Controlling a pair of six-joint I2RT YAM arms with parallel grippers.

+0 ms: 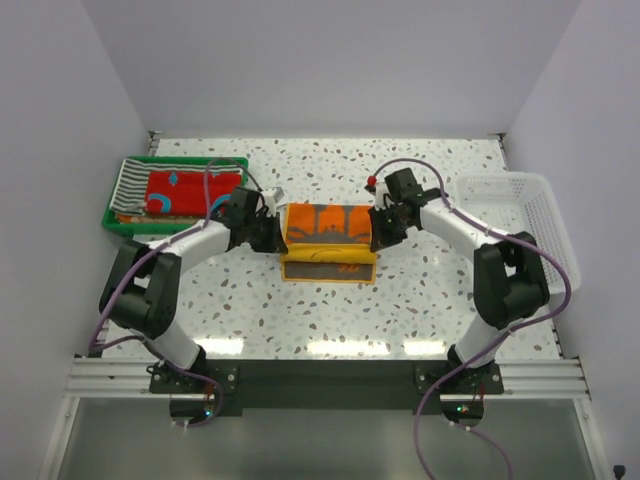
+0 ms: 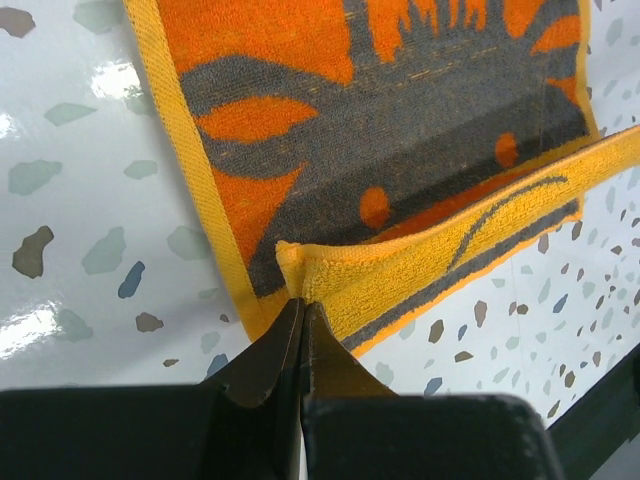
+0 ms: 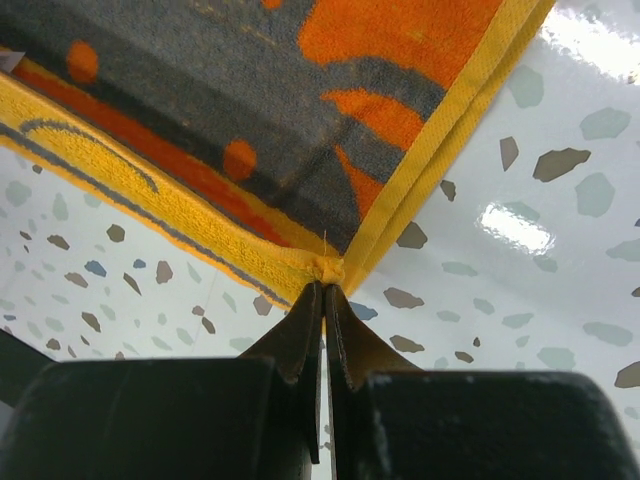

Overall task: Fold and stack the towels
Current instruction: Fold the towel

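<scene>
The left claw (image 2: 300,308) is squeezed shut on one corner of the soft orange towel with grey drawings (image 2: 400,120). The right claw (image 3: 324,287) is squeezed shut on the other corner. The towel sits in the middle of the speckled worktop (image 1: 450,300). A red towel (image 1: 180,192) lies in the green plastic tray (image 1: 113,217) by the left edge.

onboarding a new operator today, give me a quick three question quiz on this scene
1. True or false: the left gripper and right gripper are both shut on the orange towel.
2. Where is the red towel? A) in the green tray B) in the right gripper C) under the orange towel
3. Which colours has the striped towel?
Key: 1 true; 2 A; 3 black and white.
</scene>
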